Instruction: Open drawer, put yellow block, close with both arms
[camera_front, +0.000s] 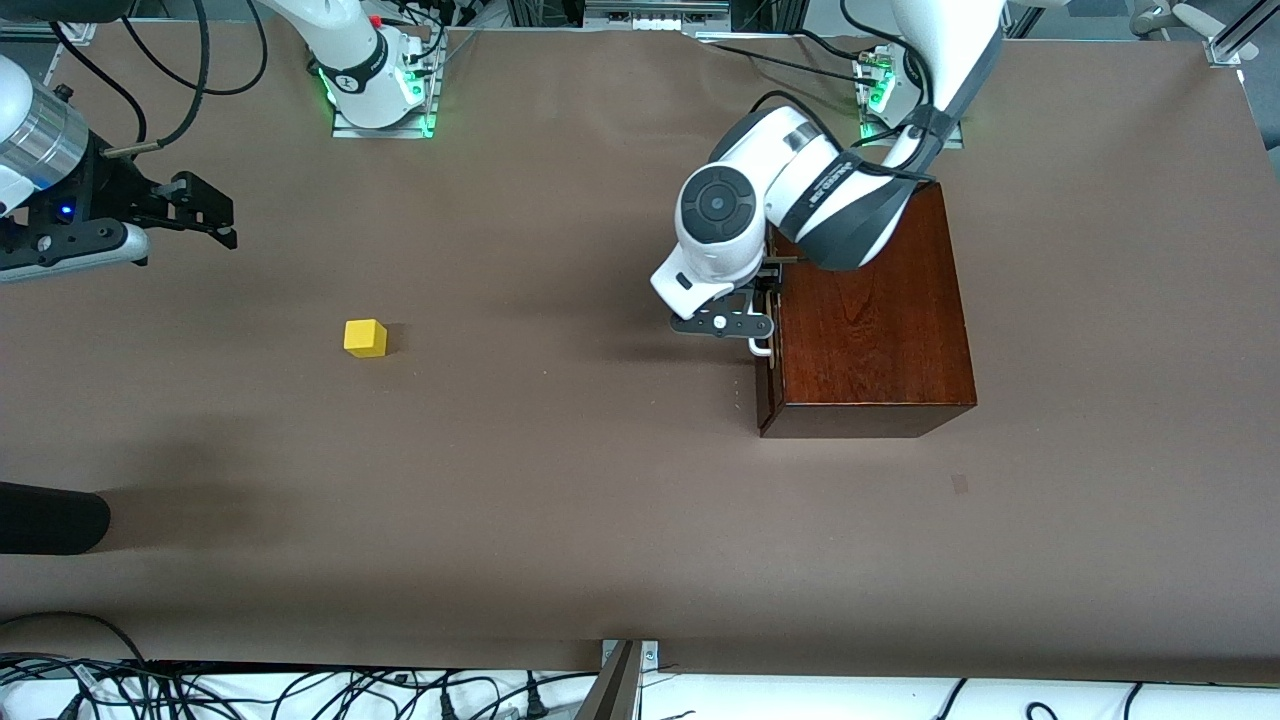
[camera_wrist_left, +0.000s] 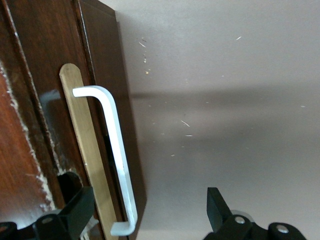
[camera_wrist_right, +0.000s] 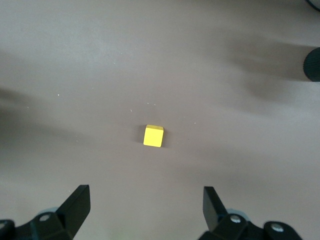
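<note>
The dark mahogany box (camera_front: 870, 320) stands toward the left arm's end of the table. Its drawer looks shut, and the white bar handle (camera_front: 762, 348) faces the right arm's end. My left gripper (camera_front: 765, 305) is at the drawer front, open. In the left wrist view the handle (camera_wrist_left: 116, 160) lies between the open fingers (camera_wrist_left: 75, 210), close to one of them and untouched. The yellow block (camera_front: 365, 338) sits on the brown table toward the right arm's end. My right gripper (camera_front: 215, 212) hangs open and empty in the air above the table. The block (camera_wrist_right: 153, 136) shows ahead of it in the right wrist view.
A black rounded object (camera_front: 50, 520) lies at the table's edge at the right arm's end, nearer the front camera than the block. A pale wood strip (camera_wrist_left: 82, 145) runs along the drawer front beside the handle. Cables lie along the table's near edge (camera_front: 300, 690).
</note>
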